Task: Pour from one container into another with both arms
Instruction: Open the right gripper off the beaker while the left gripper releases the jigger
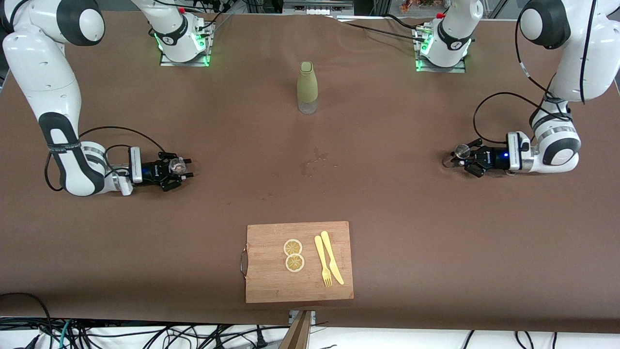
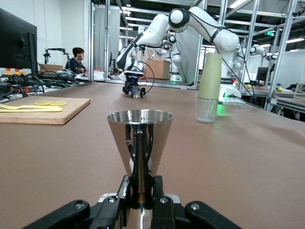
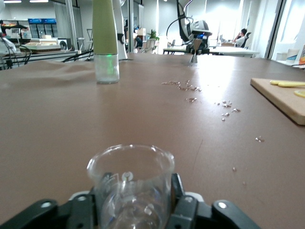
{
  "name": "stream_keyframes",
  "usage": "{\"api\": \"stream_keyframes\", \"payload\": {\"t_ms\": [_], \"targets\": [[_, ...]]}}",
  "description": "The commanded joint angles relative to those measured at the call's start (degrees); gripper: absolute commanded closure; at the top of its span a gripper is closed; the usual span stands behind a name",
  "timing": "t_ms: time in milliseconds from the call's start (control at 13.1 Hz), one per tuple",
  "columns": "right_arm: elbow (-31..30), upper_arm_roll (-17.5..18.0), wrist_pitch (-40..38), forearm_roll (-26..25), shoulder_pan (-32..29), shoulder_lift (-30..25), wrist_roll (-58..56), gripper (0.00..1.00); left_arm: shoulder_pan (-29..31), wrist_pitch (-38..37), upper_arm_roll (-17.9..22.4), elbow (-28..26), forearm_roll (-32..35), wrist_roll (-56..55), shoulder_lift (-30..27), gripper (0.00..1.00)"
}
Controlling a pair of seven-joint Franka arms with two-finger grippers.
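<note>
Left gripper (image 1: 458,160) clamps conical steel jigger (image 2: 139,143) at its end of the table; right gripper (image 1: 180,170) grips clear glass beaker (image 3: 129,186). Set both down, let go, draw the arms back.

The counter (image 1: 387,203) is plain matte brown, spotted with clear droplets (image 3: 224,106) near its middle. The bottle (image 1: 307,87) wears an olive-green sleeve over a clear base. The cutting board (image 1: 271,281) is light tan wood with fine grain; on it lie two pale yellow lemon slices (image 1: 293,255) with segment patterns and a yellow fork (image 1: 323,261) and knife (image 1: 332,257). The left end effector (image 1: 465,157) is black around a shiny silver cone-shaped cup (image 2: 139,143); the right end effector (image 1: 177,169) is black around a clear glass beaker (image 3: 129,188). Both arms are white with black bands
</note>
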Motion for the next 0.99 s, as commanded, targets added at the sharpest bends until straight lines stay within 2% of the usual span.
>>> {"api": "stream_keyframes", "payload": {"t_ms": [0, 382, 840, 916], "targets": [[-0.6, -2.0, 1.4, -5.8, -0.3, -4.5, -0.3, 0.0, 0.9, -3.6, 2.9, 3.2, 2.7, 8.5, 1.9, 1.0], [-5.6, -3.7, 8.5, -17.3, -3.3, -17.5, 10.3, 0.0, 2.2, -3.9, 3.5, 5.7, 4.1, 12.3, 5.4, 1.0], [-9.4, -4.9, 9.2, -31.2, -3.1, -35.5, 43.0, 0.0, 3.2, -3.9, 3.5, 5.7, 4.0, 13.1, 5.5, 1.0], [-9.5, -4.9, 8.9, -33.4, -3.0, -37.4, 48.4, 0.0, 3.3, -3.9, 3.5, 5.8, 4.1, 13.1, 5.6, 0.89]]}}
